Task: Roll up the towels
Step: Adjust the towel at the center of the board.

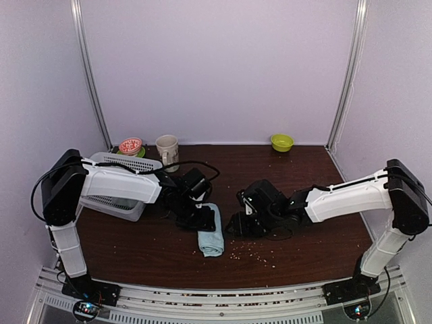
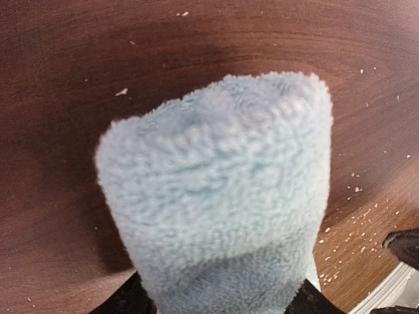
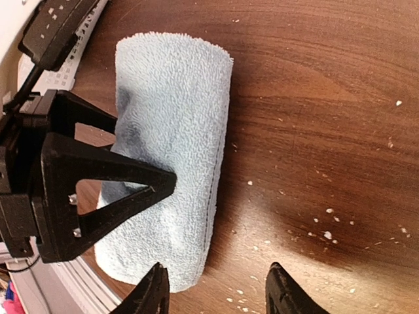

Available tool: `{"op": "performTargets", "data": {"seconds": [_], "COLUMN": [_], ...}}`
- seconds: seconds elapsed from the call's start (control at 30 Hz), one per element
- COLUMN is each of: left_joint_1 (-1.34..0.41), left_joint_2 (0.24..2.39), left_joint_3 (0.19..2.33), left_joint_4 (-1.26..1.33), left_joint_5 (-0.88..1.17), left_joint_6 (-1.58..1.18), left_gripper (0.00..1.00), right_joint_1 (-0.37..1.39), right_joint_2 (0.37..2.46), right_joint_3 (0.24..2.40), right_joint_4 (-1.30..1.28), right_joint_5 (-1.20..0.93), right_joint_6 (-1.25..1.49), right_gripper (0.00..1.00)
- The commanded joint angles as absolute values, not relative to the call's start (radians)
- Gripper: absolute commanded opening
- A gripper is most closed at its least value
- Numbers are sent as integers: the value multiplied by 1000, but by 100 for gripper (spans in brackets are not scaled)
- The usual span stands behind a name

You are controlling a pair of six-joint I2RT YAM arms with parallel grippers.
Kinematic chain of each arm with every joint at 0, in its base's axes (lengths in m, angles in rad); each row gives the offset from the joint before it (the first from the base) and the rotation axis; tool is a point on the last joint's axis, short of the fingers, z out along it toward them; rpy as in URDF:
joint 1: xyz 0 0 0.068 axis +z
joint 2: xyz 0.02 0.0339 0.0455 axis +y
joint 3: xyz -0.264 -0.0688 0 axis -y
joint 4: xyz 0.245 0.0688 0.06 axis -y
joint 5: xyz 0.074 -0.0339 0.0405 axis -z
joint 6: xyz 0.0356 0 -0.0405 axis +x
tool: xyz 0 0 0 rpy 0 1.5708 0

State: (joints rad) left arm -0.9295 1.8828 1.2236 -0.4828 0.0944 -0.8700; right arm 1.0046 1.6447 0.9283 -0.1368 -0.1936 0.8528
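- Found the left gripper [image 1: 202, 217] set astride the middle of the rolled, light blue terry-cloth towel [image 3: 173, 131]. One black triangular finger [image 3: 124, 196] lay along the roll's side, with cloth filling the gap between the jaws.
- Could not tell whether that was a clamp on the roll or only a loose straddle. Judged the placing as meant to stop the roll springing open.
- Found the right gripper [image 3: 217, 291] low, just to the right of the towel. Its jaws stood apart with only bare wood between them, and one finger sat at the roll's long edge, contact unclear.
- Judged that gripper to be coming in to take hold of the towel.
- Saw the towel lying as a tight roll on the dark brown wooden table [image 1: 304, 263], between the two grippers.
- Noted pale crumbs [image 3: 327, 234] scattered right of the towel, and a white plastic mesh basket [image 1: 121, 162] well apart to its left.
- Judged this towel as good as rolled.
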Motion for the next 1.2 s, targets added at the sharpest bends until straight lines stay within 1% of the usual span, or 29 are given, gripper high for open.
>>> {"op": "performTargets", "data": {"seconds": [0.0,0.07,0.27,0.37,0.43,0.53,0.57,0.67,0.77,1.0,1.17], "left_joint_1": [-931,-931,-931,-931,-931,-931,-931,-931,-931,-931,-931], "left_joint_2": [1882,1887,1893,1896,1898,1900,1898,1878,1830,1631,1545], "left_joint_3": [1245,1244,1184,1162,1147,1127,1122,1107,1090,1091,1115], "left_joint_4": [-520,-517,-443,-430,-424,-422,-424,-436,-447,-560,-557], "left_joint_5": [51,49,76,74,68,65,65,59,61,9,-17], "left_joint_6": [-867,-868,-893,-896,-898,-899,-897,-889,-882,-865,-868], "left_gripper": [62,56,34,28,25,26,30,47,54,55,49], "right_joint_1": [1035,1053,1066,1067,1066,1067,1065,1064,1062,1059,1055], "right_joint_2": [1689,1695,1723,1768,1797,1837,1851,1887,1915,1940,1946], "right_joint_3": [963,965,969,980,980,979,980,986,994,1010,1006], "right_joint_4": [-63,-9,87,96,108,112,112,102,98,83,89], "right_joint_5": [-247,-261,-333,-353,-364,-373,-378,-381,-387,-393,-399], "right_joint_6": [837,852,876,878,882,889,892,907,918,921,921], "right_gripper": [46,42,31,28,26,25,25,25,24,24,23]}}
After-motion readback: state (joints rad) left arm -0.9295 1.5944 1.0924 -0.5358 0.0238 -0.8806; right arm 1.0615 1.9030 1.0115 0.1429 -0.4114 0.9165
